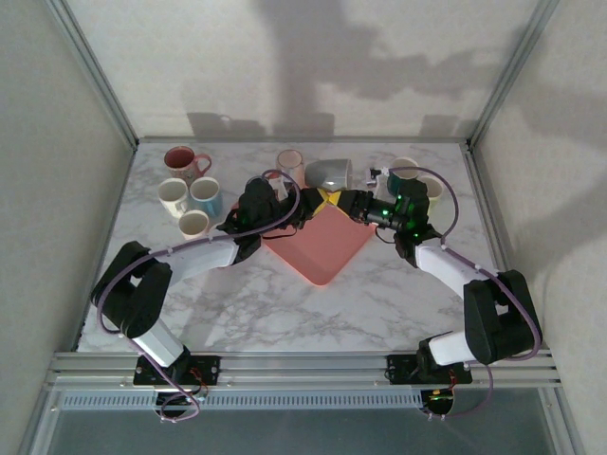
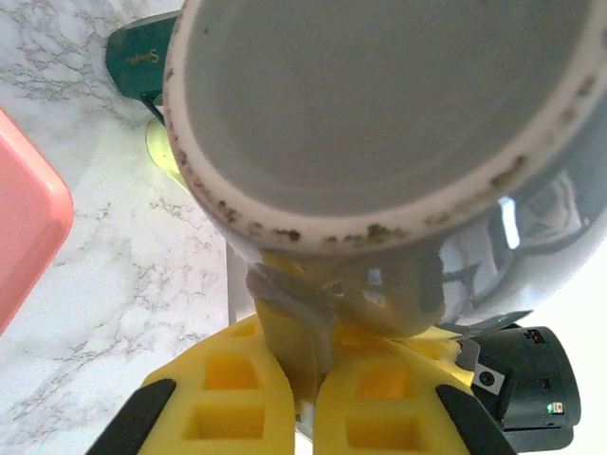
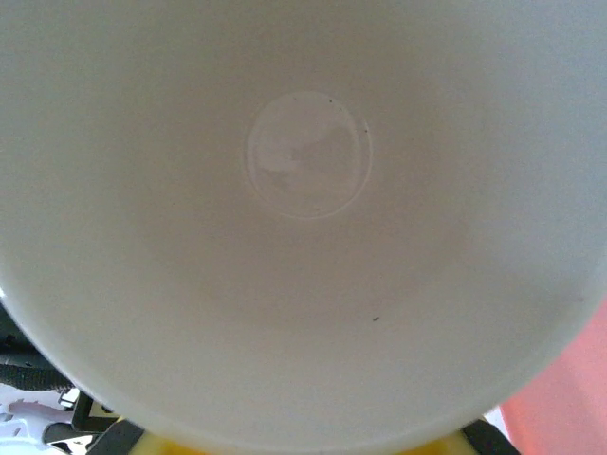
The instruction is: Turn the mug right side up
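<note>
Over marble table, glossy grey mug lies sideways, foot ring brown-speckled.

Glossy glazed ceramic mug, veined marble-look table, matt pink tray

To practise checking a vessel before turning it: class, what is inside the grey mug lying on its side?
Nothing shows inside the grey mug: bare pale walls and a round mark on its bottom. The inner wall nearest the right wrist camera falls outside the picture.
</note>
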You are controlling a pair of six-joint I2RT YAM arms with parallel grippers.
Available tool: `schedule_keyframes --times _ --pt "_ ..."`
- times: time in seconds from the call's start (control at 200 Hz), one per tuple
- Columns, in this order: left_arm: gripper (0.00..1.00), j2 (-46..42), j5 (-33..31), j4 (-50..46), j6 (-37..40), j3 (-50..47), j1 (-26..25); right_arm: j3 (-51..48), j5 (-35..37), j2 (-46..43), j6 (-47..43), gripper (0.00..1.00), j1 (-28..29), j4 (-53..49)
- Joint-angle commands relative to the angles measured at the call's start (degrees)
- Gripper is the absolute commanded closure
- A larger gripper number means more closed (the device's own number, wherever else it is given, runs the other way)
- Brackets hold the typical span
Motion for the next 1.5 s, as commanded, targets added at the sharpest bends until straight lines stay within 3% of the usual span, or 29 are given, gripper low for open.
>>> schedule_keyframes --times 0.0,0.085,0.23,0.376,0.576,0.801,0.956,1.107,1.242,1.492 --pt "0.92 0.2 0.5 6.0 0.4 -0.3 -1.4 2.1 1.1 -0.8 -0.8 0.98 0.5 0.9" --pt "0.84 0.2 0.7 5.8 0.5 -0.5 -1.5 2.8 1.5 -1.3 -2.2 1.00 0.5 -1.0" --pt "0.53 -0.7 0.6 3.5 2.6 -0.7 -1.5 3.9 3.1 -2.9 -5.2 1.00 0.4 -5.1" --pt "0.39 -3.8 0.5 -1.3 7.2 -1.9 -0.8 6.0 4.9 -5.8 -11.5 1.00 -0.1 -15.2" --pt "0.37 -11.4 0.3 -7.9 15.2 -6.9 2.0 8.7 8.0 -10.1 -21.3 1.00 -2.4 -32.6" --pt "0.38 -18.3 -0.1 -20.6 31.2 -7.2 4.2 11.1 13.9 -12.6 -30.9 1.00 -4.8 -49.7" --pt "0.38 -20.6 -1.7 -29.5 43.9 -4.3 4.4 14.9 24.9 -13.2 -38.1 1.00 -5.0 -63.4" --pt "0.37 -21.2 -4.1 -34.5 52.0 -2.6 4.5 19.0 41.1 -11.0 -42.0 1.00 -5.0 -74.7" --pt "0.37 -20.0 -5.6 -38.0 55.7 -0.9 4.6 20.7 51.4 -7.8 -43.0 1.00 -5.0 -79.3" --pt "0.36 -18.3 -6.4 -40.0 57.8 0.2 4.5 23.3 58.6 -0.8 -44.8 1.00 -5.0 -80.5"
